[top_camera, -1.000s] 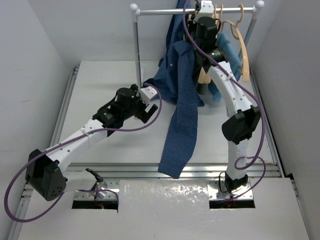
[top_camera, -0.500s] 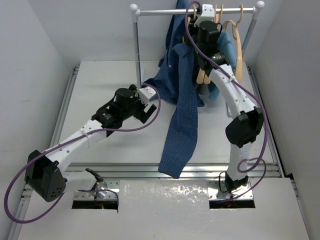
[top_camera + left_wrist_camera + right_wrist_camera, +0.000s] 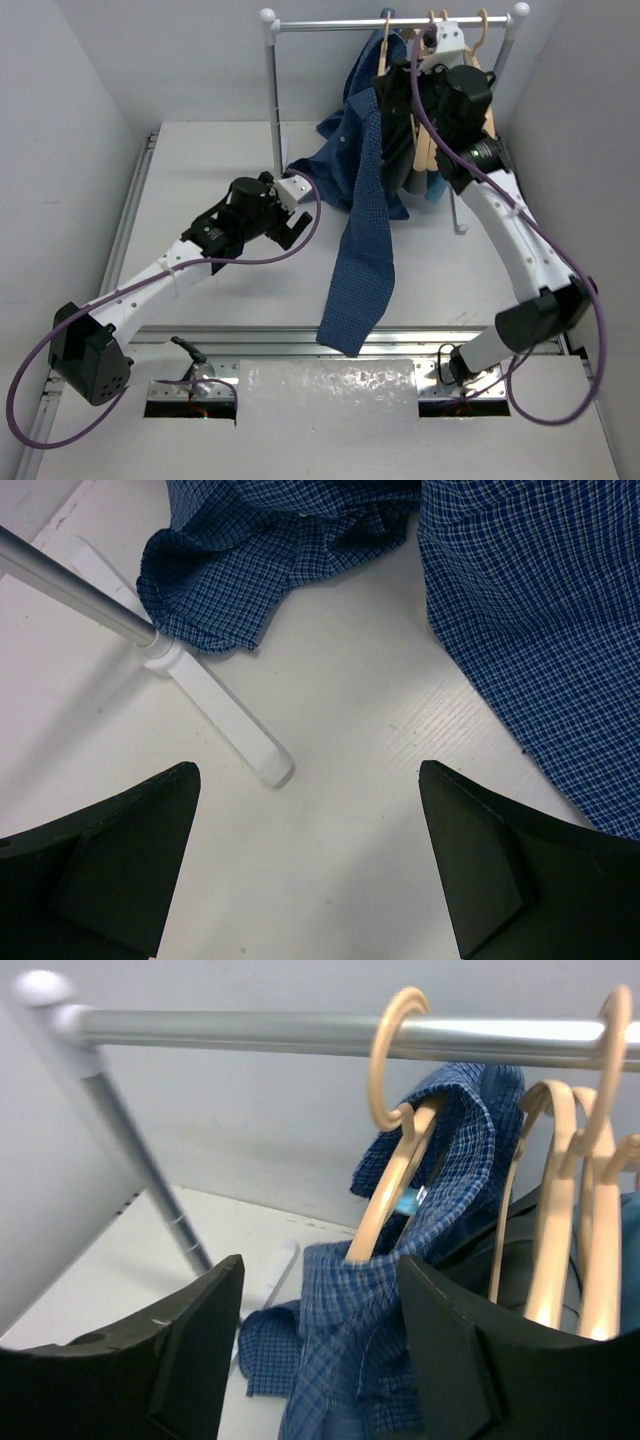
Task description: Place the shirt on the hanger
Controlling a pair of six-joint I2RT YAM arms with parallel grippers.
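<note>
Right wrist view: finds the shirt (image 3: 455,1160) draped over the hanger (image 3: 392,1185) at frame middle, straight ahead of the right gripper (image 3: 320,1270), spread wide and empty. Hangs long way down from the rail (image 3: 250,1028). Finds the left gripper (image 3: 308,780) farther off, spread too, empty.

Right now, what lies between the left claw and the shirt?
In the left wrist view: bare table and the rack foot, between left claw and shirt.

Right gripper (image 3: 320,1290) back from the hanger (image 3: 393,1188)
</note>
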